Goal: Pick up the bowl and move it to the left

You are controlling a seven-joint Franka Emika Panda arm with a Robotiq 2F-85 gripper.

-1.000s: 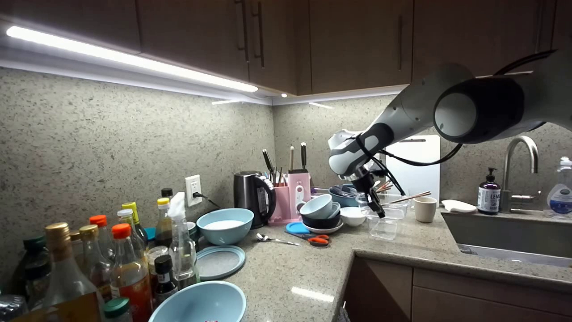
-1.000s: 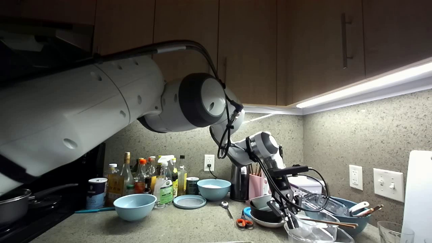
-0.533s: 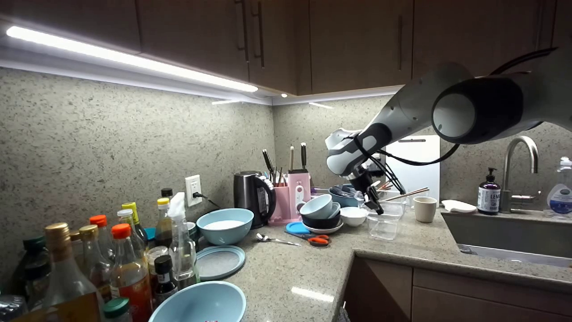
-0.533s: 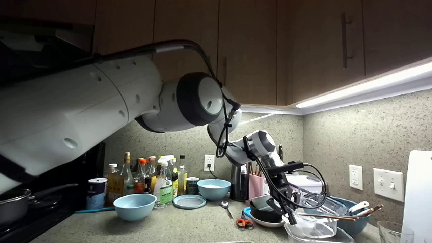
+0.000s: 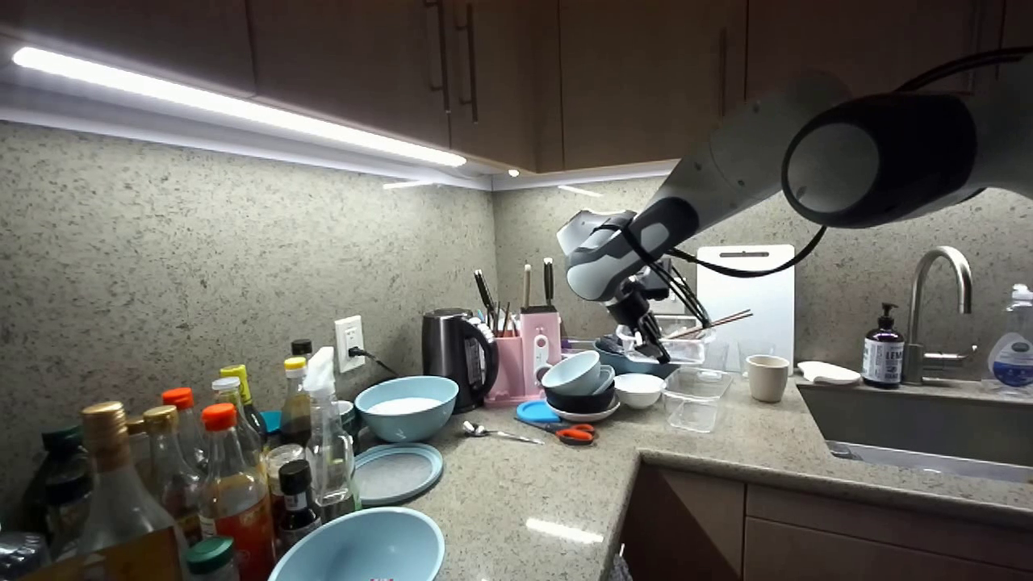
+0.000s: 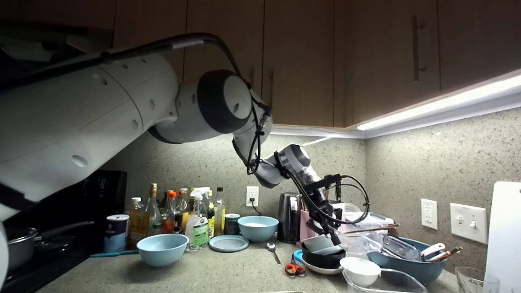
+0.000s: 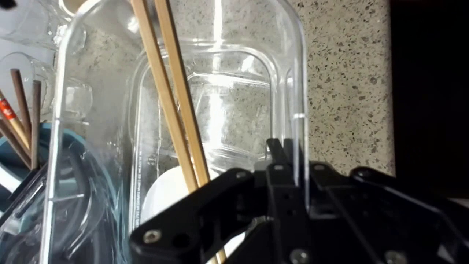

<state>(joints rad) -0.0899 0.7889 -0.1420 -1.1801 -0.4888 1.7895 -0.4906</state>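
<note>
wrist view | container [image 7: 289, 79]: clear, shiny, round-cornered | pincer [image 7: 283, 145] pinching its side wall

Walls [image 5: 202, 242]: covered with speckled greyish stone.
Cabinets [image 6: 301, 61]: hung above, fitted with vertical handles [image 6: 414, 49].
Light: given by a bright strip [image 5: 242, 109], mounted below the cabinets.
Tabletop [image 5: 500, 500]: made of speckled stone too, with a sink [image 5: 928, 424] set into it.

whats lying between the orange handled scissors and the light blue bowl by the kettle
A metal spoon lies there, between the orange-handled scissors and the light blue bowl; it shows in both exterior views.
</note>
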